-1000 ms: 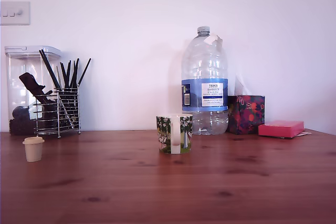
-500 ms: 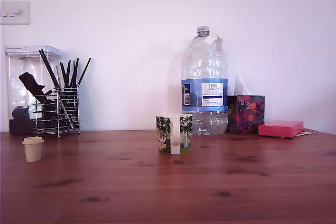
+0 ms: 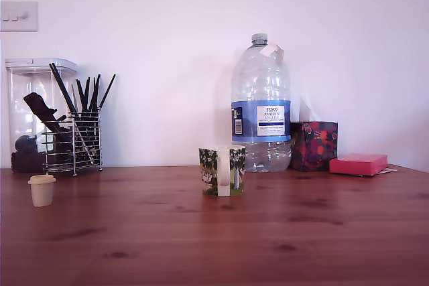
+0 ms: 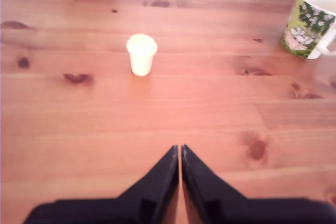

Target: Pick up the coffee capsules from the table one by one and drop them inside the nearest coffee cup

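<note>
One capsule (image 3: 41, 189) is all that shows: the cream-beige pod, standing wide rim up at the far left of the exterior view, on the table (image 3: 214, 246) in front of a wire utensil rack (image 3: 74, 144) and a clear lidded canister (image 3: 30, 108). No dark pod appears in either view. Toward the middle of that view stands the coffee cup (image 3: 222, 171), printed with green trees, its white handle facing the camera, well apart from the pod. Behind it rises a large water bottle (image 3: 261, 108), and further right sit a patterned box (image 3: 314, 145) and a flat pink box (image 3: 358, 163).

In the wrist view the gripper (image 4: 180, 150) hangs short of the pod (image 4: 141, 54) with bare wood between them, its jaws pressed together, tips all but touching, holding nothing. The cup (image 4: 310, 23) sits off to one side at the edge of that picture.

The step in hand looks like the reach for this pod. To do it well, the jaws should first spread wider than the rim, then centre on the pod and come down around its tapered body just under the rim. Closing should be gentle: a pod this light and narrow-footed would likely tip or skid if one finger touched first.
</note>
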You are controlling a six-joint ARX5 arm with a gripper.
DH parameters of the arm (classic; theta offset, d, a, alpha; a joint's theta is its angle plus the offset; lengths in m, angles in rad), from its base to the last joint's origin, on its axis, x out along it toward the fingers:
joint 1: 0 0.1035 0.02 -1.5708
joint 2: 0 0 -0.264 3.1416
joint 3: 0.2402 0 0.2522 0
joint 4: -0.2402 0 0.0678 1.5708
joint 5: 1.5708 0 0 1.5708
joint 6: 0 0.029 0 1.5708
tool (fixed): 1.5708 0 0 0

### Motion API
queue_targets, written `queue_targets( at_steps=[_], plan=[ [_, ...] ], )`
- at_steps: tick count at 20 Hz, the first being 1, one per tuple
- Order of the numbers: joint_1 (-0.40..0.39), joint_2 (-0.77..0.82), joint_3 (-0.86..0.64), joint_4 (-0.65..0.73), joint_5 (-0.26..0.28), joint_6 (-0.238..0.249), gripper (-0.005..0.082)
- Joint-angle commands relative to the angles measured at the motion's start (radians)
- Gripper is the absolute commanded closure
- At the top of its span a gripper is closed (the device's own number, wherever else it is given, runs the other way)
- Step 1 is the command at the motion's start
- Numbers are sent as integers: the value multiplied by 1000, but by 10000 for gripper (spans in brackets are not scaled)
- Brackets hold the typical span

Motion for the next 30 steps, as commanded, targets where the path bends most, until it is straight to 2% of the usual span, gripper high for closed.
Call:
queue_targets(
  at_steps=[1,2,3,4,6,7,8,13,15,17,26,30],
  plan=[
    [2,59,5,67,0,26,787],
    [2,106,5,134,1,26,768],
    [2,143,5,192,0,26,700],
    [2,183,5,232,0,25,554],
    [2,251,5,300,-8,35,171],
    [2,289,5,328,-8,53,63],
    [2,322,5,357,-7,63,38],
    [2,461,5,527,-3,83,39],
    [3,510,5,600,-3,124,39],
    [18,571,5,676,-3,142,39],
    [95,960,6,1167,73,148,39],
    [100,1154,63,1269,77,148,39]
  ],
)
